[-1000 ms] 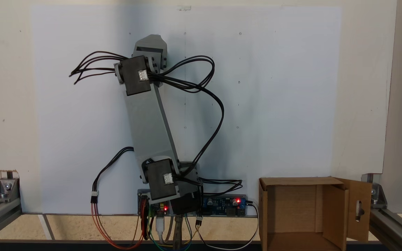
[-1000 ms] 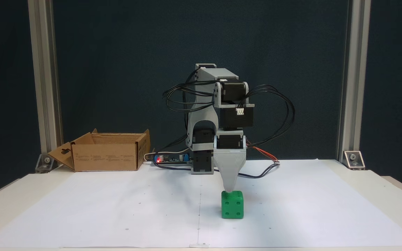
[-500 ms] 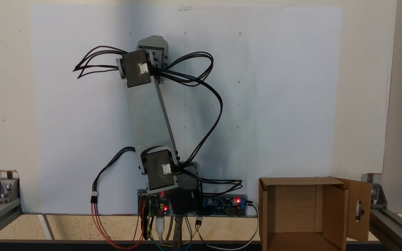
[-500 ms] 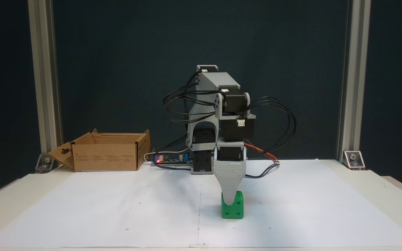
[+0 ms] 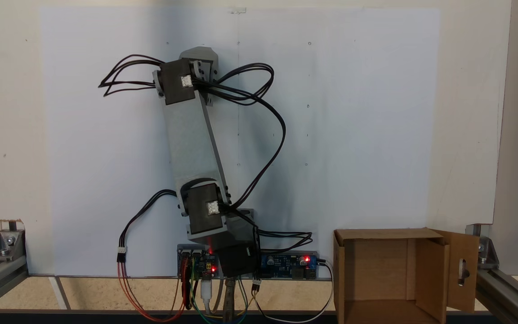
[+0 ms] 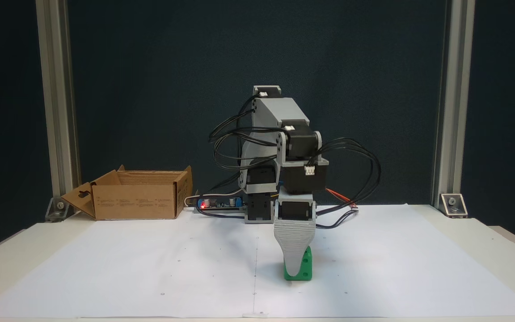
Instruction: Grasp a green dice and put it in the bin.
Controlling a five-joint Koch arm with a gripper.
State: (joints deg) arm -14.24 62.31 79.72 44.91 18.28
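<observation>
One bright green dice point(image 6: 304, 267) with recessed pips sits half-hidden behind the hand point(image 6: 293, 271); its grip I cannot tell.

White paper sheet point(image 6: 150, 268) spread over the pale counter point(image 6: 508, 250), aluminium frame posts point(image 6: 56, 112) at both sides, dark backdrop point(image 6: 150, 67), lit circuit board point(image 5: 288, 265) with coloured wires point(image 5: 128, 292).
</observation>
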